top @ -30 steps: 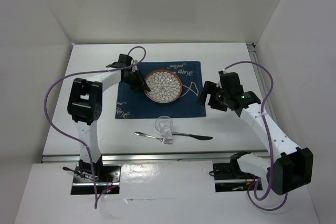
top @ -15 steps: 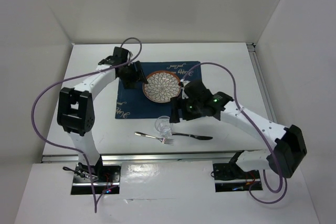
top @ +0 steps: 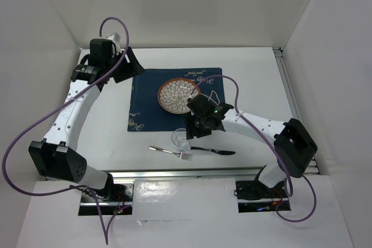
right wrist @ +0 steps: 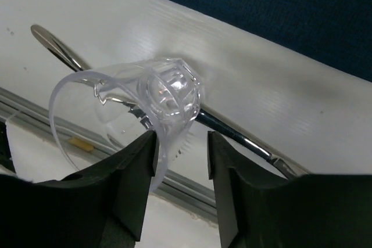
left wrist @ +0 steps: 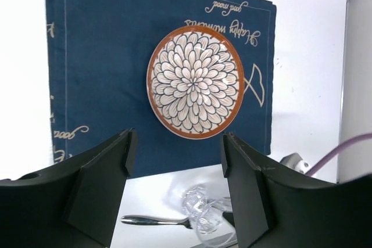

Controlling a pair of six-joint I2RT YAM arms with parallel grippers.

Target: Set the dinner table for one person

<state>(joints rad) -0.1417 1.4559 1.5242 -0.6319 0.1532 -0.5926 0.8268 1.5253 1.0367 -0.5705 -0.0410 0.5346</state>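
Note:
The white dinner table (top: 256, 74) carries a dark blue placemat (top: 145, 100) with a flower-pattern plate (top: 179, 95) on it. A clear glass (top: 181, 138) stands in front of the mat, with a fork (top: 165, 151) and a knife (top: 216, 151) just beyond it toward the near edge. My right gripper (top: 190, 129) is closing at the glass. In the right wrist view the gripper (right wrist: 181, 143) straddles the near rim of the glass (right wrist: 145, 103). My left gripper (top: 125, 69) is open and empty, raised at the far left. Its wrist view (left wrist: 176, 143) looks down on the plate (left wrist: 195, 81).
The table's metal front rail (right wrist: 192, 198) runs just past the fork (right wrist: 55, 45) and knife (right wrist: 250, 146). White walls enclose the table on the left, back and right. The purple cables loop above both arms.
My left gripper has drawn back from the plate to the far left corner and risen. My right gripper has moved left and down from the mat's right side to the glass.

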